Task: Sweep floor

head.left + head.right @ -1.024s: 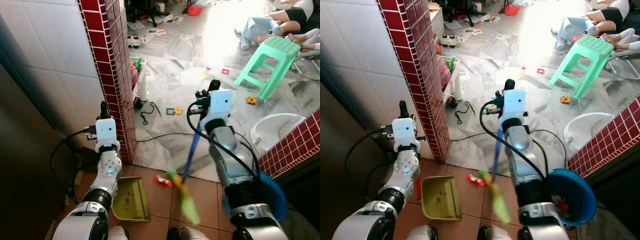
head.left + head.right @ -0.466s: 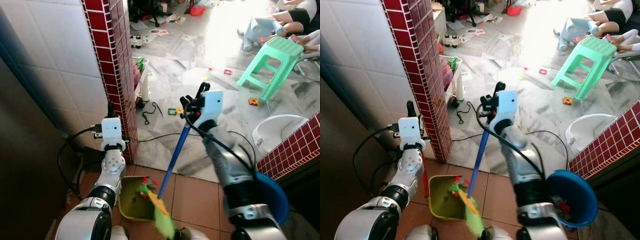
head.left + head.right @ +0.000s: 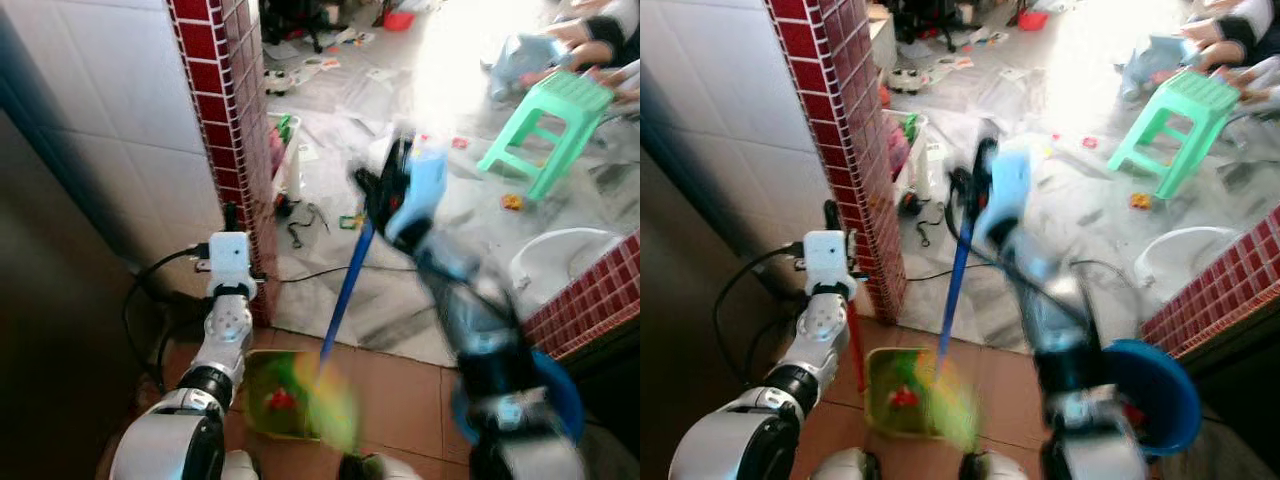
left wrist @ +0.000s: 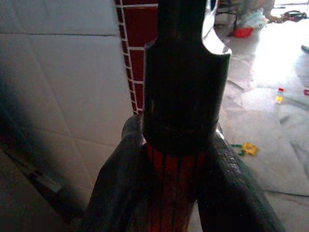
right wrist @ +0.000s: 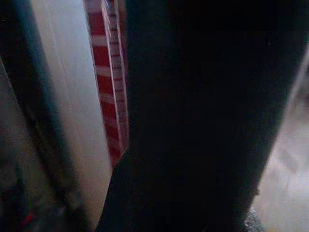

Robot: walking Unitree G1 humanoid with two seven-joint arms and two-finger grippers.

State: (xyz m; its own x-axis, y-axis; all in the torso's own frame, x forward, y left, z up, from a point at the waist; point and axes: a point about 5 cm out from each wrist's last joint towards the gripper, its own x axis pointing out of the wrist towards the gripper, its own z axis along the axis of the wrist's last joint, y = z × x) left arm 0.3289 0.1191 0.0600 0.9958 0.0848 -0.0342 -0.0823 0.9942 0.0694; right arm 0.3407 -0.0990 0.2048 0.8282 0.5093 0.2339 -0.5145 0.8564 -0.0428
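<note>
Right gripper point(image 3: 385, 190) was up at about 1 o'clock from frame centre, heavily motion-blurred, jaws closed around the top of the blue broom handle point(image 3: 345, 295). The handle slanted down toward 7 o'clock, ending in a blurred green-yellow broom head point(image 3: 330, 400) over the right edge of the green dustpan point(image 3: 268, 410). The dustpan sat on the terracotta tile floor point(image 3: 410, 390) at roughly 6 o'clock, with a small red piece of litter point(image 3: 280, 400) inside it.

Left gripper point(image 3: 830, 212) was at 9 o'clock, pointing up beside the red-tiled pillar point(image 3: 225, 130), jaws clamped on the red dustpan handle point(image 3: 854, 345), which ran down to the pan. In the left wrist view the dark fingers point(image 4: 116, 188) pinched the ribbed red handle point(image 4: 176, 186) below its black cap point(image 4: 181, 96). The right wrist view was dark and blurred; a thick black shaft point(image 5: 193, 116) crossed it, the red pillar tiles behind.

A black cable point(image 3: 330, 272) trailed over the grey marble floor point(image 3: 350, 140) beyond the tile edge. A green plastic stool point(image 3: 545, 125) stood at 2 o'clock, scattered small toys point(image 3: 510, 202) near it. A white basin point(image 3: 560, 262) lay at 3 o'clock beside a low red-tiled wall point(image 3: 590, 300). A blue tub stood on the floor by the right arm at 4 o'clock. A person's limbs point(image 3: 600, 25) showed at the top right corner.
</note>
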